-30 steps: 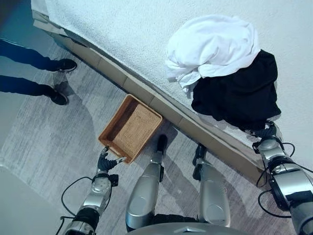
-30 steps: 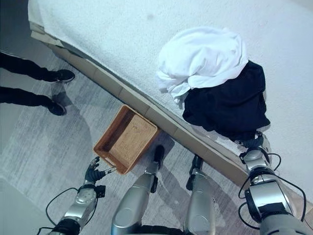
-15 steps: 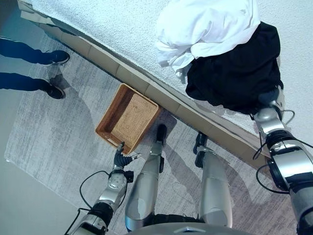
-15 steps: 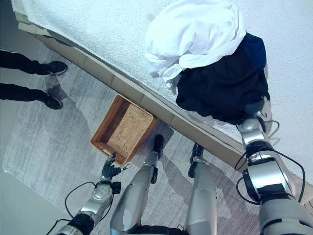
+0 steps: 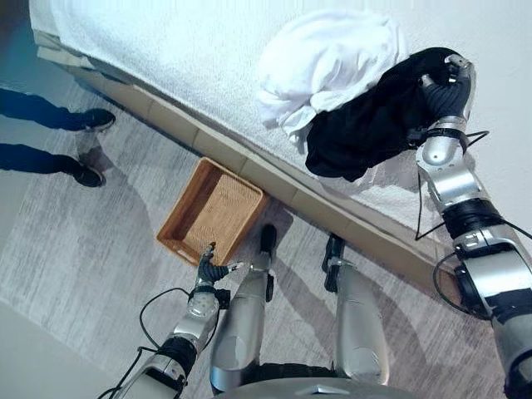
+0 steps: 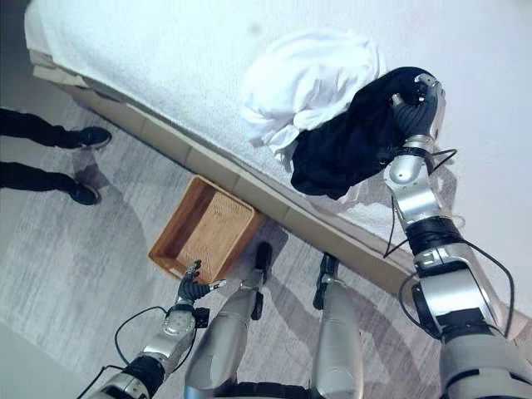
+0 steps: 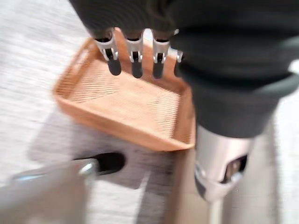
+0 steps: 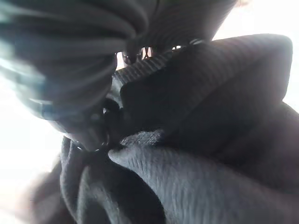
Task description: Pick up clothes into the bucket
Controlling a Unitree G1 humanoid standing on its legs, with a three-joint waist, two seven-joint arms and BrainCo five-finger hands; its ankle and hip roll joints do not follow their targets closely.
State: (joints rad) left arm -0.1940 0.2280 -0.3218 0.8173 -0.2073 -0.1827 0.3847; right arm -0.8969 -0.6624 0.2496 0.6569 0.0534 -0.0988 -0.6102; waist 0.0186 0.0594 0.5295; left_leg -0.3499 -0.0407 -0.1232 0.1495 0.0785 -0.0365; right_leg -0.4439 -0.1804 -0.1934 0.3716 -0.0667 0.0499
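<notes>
Seen from the head: right hand raised over the bed, fingers curled into the far right edge of the black garment, bunching it up. White garment heaped just left of the black one and touching it. Woven basket on the grey floor beside the bed's near edge. Left hand low at the basket's near rim, fingers relaxed and loosely spread, holding nothing. A person's dark legs and shoes at far left.

Close up from the right wrist: black ribbed cloth gathered and pressed against the hand. From the left wrist: dark-tipped fingers straight over the basket's interior.

Half a second ago: right hand lower, at the black garment's near edge; now farther up and gripping it
</notes>
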